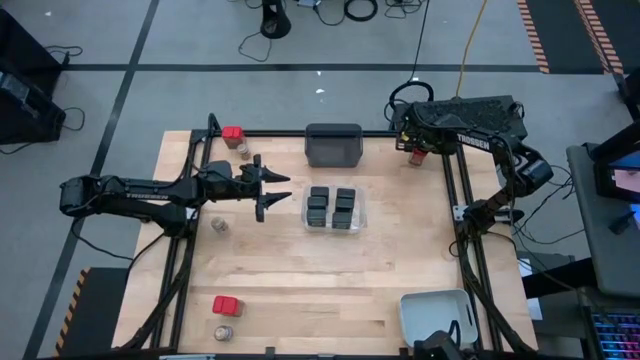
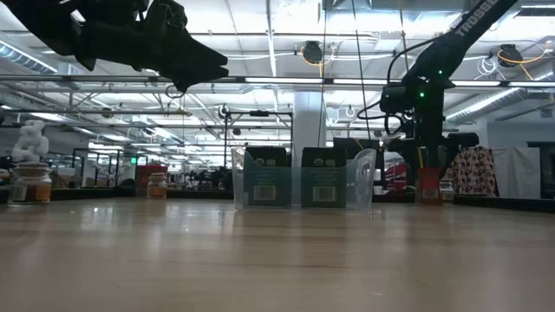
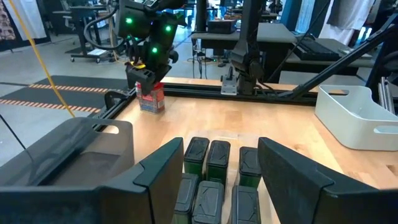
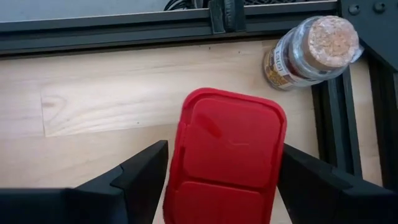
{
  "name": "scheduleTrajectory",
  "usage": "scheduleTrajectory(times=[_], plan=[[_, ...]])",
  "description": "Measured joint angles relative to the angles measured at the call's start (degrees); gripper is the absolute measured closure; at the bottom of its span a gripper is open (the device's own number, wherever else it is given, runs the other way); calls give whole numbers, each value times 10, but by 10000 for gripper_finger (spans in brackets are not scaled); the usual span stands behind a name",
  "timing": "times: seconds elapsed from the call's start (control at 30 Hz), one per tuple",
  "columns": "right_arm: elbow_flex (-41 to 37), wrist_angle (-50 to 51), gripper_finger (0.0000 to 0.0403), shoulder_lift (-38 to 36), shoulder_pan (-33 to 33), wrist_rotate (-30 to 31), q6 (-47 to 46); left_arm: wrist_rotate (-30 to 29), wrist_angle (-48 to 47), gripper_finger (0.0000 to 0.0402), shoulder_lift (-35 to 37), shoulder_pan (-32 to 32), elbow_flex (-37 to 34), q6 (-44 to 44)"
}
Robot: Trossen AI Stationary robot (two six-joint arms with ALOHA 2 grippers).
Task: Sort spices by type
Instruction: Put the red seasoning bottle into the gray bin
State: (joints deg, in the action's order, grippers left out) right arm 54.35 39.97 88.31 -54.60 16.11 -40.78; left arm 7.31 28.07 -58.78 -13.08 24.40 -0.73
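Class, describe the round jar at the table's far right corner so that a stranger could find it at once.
Start at the far right corner of the wooden table, where the right gripper hangs open around a red-topped blocky container. Just beside that container, against the black frame rail, stands a small round clear jar with a cork-coloured top. Unlike its red, blocky neighbour, it is round and see-through.

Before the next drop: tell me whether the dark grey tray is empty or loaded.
Empty. From above, the dark grey tray shows only its bare floor; the black boxes sit in the clear tray.
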Motion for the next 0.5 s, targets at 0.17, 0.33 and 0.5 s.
scheduleTrajectory(times=[0.17, 0.33, 0.5], plan=[[0, -1, 141, 0, 3, -14, 15, 0, 0, 190, 0, 0, 0, 0], [0, -2, 166, 0, 3, -15, 23, 0, 0, 190, 0, 0, 0, 0], [0, -5, 206, 0, 3, -15, 29, 0, 0, 190, 0, 0, 0, 0]])
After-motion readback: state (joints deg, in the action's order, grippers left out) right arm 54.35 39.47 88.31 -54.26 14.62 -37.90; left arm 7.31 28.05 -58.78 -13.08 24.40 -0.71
